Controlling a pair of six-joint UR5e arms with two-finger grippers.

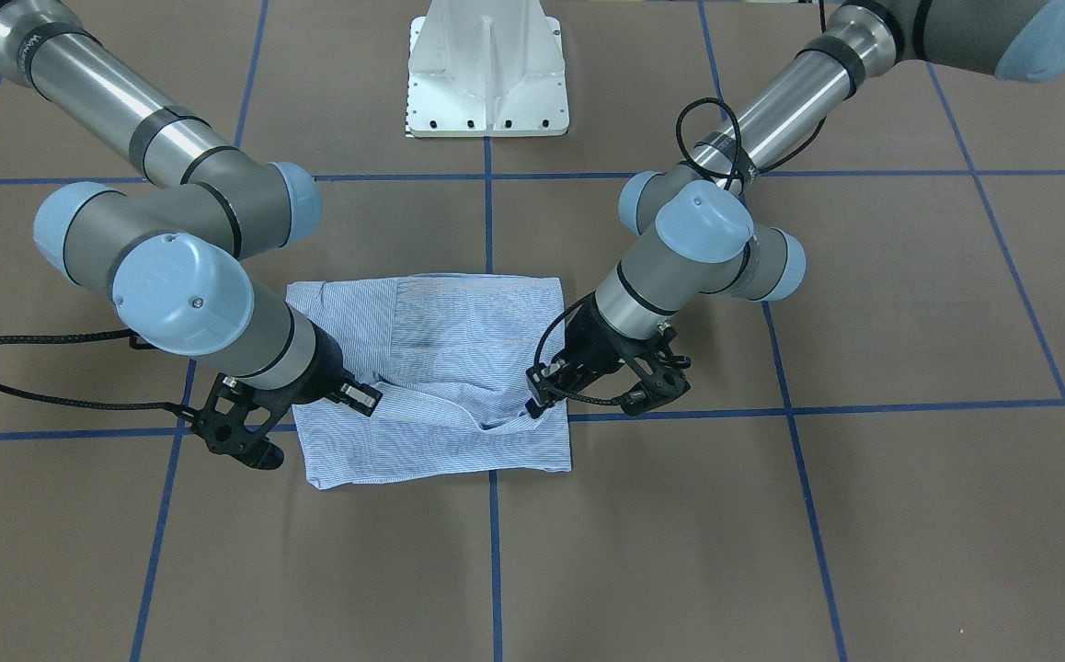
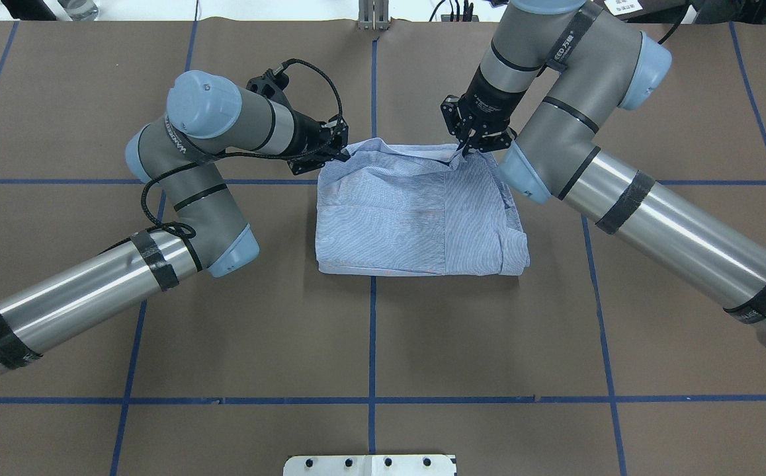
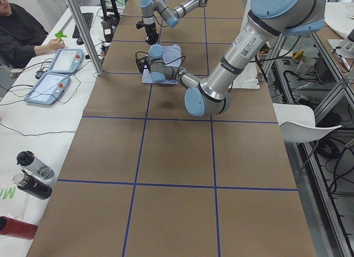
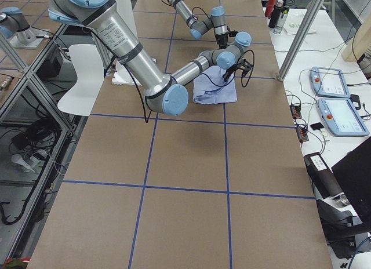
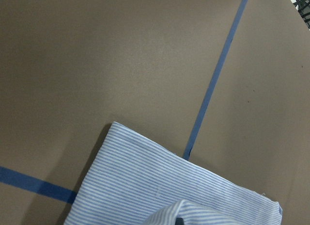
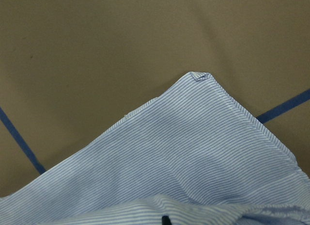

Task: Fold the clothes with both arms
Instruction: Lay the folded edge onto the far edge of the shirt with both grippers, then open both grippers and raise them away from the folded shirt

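A further fold seems under way on the thin blue-and-white striped shirt [image 2: 409, 218]
Left gripper [image 2: 345, 155] and right gripper [image 2: 458, 153] each pinch its far edge; next, let go together

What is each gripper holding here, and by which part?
Both appear to pinch the striped shirt. The left gripper and the right gripper each grip the raised edge of its top layer, on the side farthest from the robot.

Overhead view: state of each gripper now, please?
Left gripper: closed on the striped shirt, far corner.
Right gripper: closed on the shirt, far edge.
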